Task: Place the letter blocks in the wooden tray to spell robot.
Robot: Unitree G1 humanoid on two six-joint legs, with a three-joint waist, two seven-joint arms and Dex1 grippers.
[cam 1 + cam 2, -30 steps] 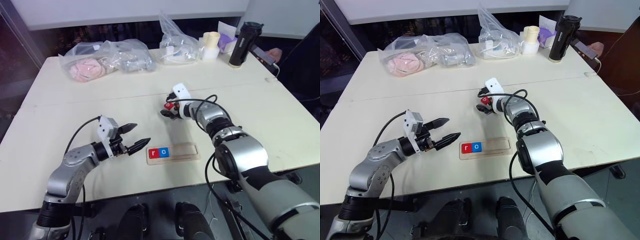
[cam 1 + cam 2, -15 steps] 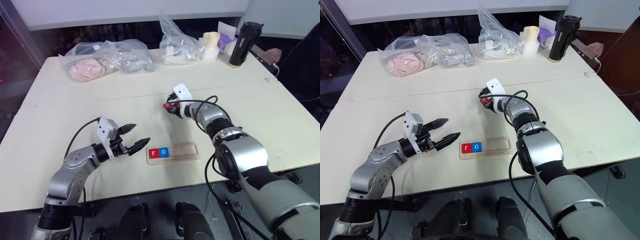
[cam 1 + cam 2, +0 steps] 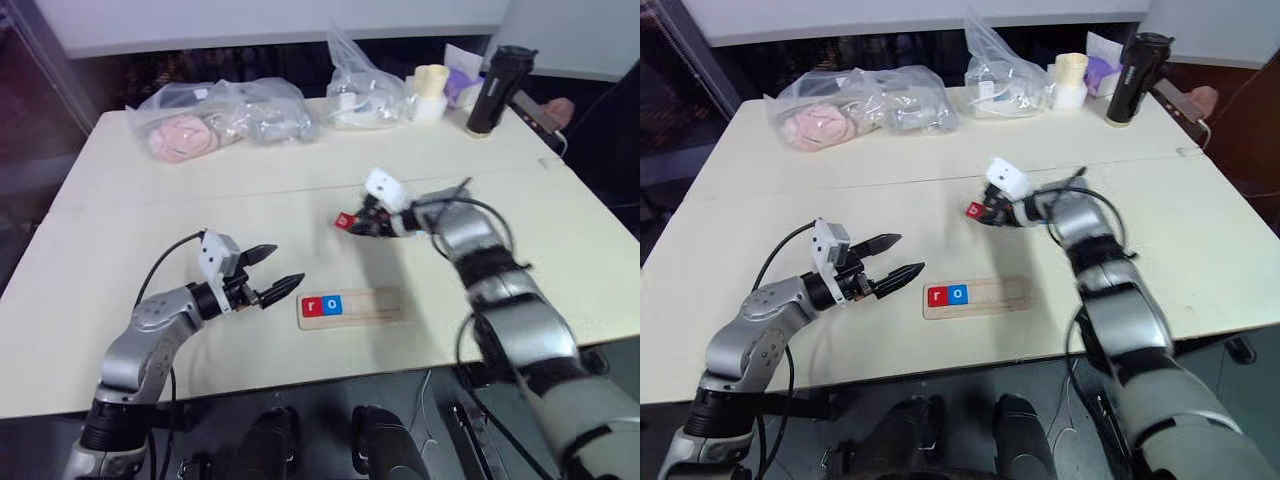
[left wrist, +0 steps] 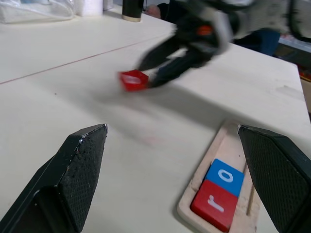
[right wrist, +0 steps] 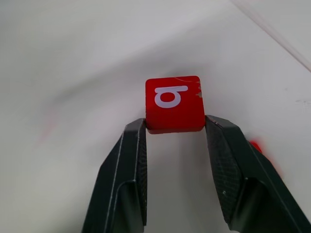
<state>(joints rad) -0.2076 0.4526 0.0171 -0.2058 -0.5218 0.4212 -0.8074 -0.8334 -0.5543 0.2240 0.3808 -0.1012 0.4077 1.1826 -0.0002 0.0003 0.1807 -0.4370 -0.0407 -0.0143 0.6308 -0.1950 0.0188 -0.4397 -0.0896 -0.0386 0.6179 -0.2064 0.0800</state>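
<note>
My right gripper is shut on a red letter block with a white b, held by its edge just above the table, behind the wooden tray. The wooden tray lies near the table's front edge; a red r block and a blue o block sit side by side at its left end. My left gripper hovers open and level just left of the tray, nothing between its fingers. A sliver of another red piece shows behind one right finger.
Clear plastic bags with soft items lie along the table's far edge, beside another bag, a cream cup and a black bottle. A person's hand with a phone is at the far right corner.
My right gripper has shut on the red b block and drawn back toward the right with it, rolling its wrist. The left gripper has kept still.
</note>
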